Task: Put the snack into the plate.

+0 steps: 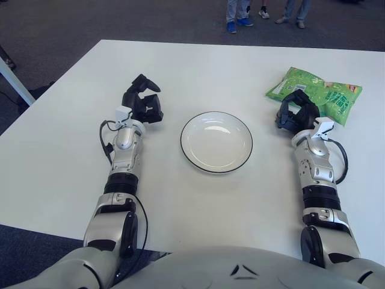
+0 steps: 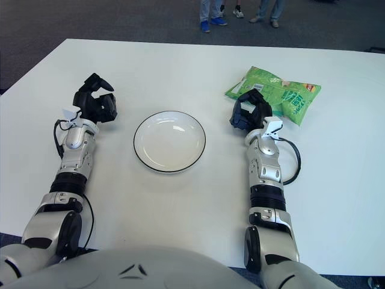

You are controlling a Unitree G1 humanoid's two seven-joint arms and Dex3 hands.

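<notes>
A broad white rectangular table (image 1: 198,66) with a smooth matte top carries the whole scene, its far edge giving way to dark grey carpet (image 1: 90,18) where the blue-jeaned legs and shoes of bystanders (image 1: 239,13) show at the top. The humanoid's two silver jointed arms reach forward over the tabletop, black cables looping at each wrist. At the centre, between the arms, sits a shallow round white plate with a thin dark rim (image 1: 187,124), glossy enough to catch the ceiling lights and holding nothing. The task's thing, a crinkled green plastic snack bag with white print (image 1: 328,90), lies flat on the table's far right, well apart from the plate, puffed like a pillow with sealed edges. The robot's right hand (image 1: 296,115), black and three-fingered, rests at the bag's near-left edge with its fingers curled loosely and apart over the corner; they look to be touching the wrapper, but no firm grip on it is evident. The left hand (image 1: 143,102) hovers over the table left of the plate, fingers slack and holding nothing, seemingly idle. The step in hand appears to be the reach and grasp: the next move would call for the right fingers to close on the slippery, yielding film, pinching enough material to lift it, then carrying it leftward over the dish.
</notes>
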